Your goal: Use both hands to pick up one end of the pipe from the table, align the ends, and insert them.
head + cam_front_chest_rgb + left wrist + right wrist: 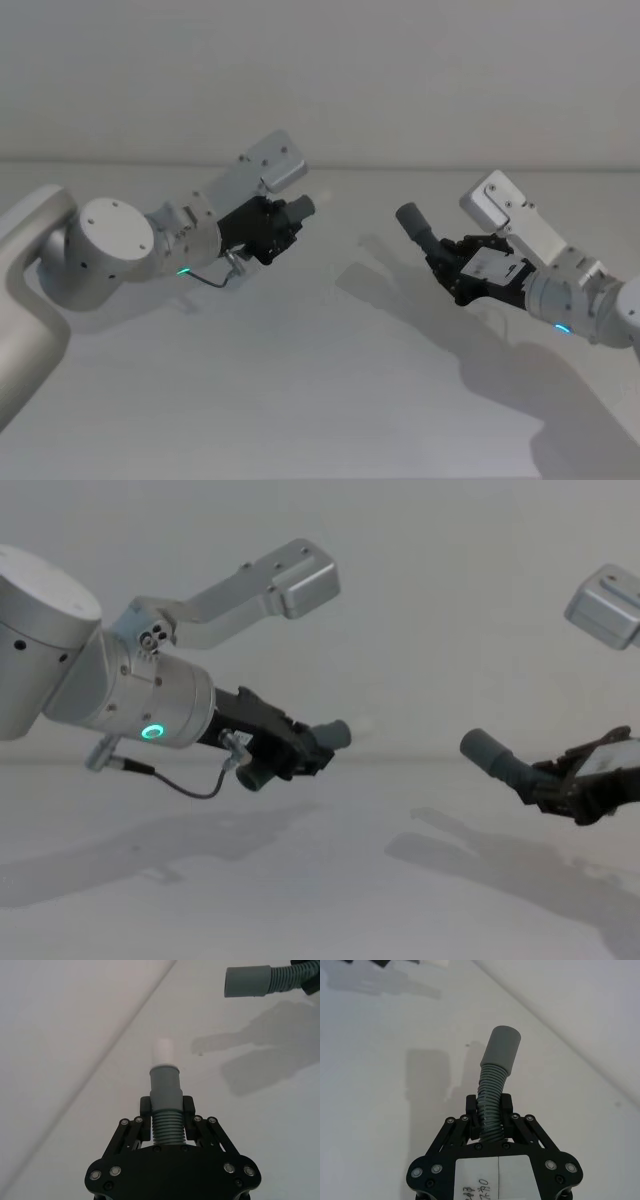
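Both pipe pieces are held above the table [300, 400], their ends facing each other across a gap. My left gripper [283, 226] [167, 1106] [305, 750] is shut on the ribbed part of one grey piece [165, 1085] [334, 733]. That piece has a smooth cuff and a pale whitish tip [164, 1051] pointing right. My right gripper [442, 256] [489, 1106] [547, 777] is shut on the ribbed part of the other piece [414, 223] [501, 1046] [487, 750]. Its smooth grey cuff points up and left, and it also shows in the left wrist view as the far piece [248, 981].
The pale wall meets the table along a faint line [400, 165] behind both arms. A thin grey cable [215, 280] loops under the left wrist. Arm shadows lie on the table [520, 390] at the right.
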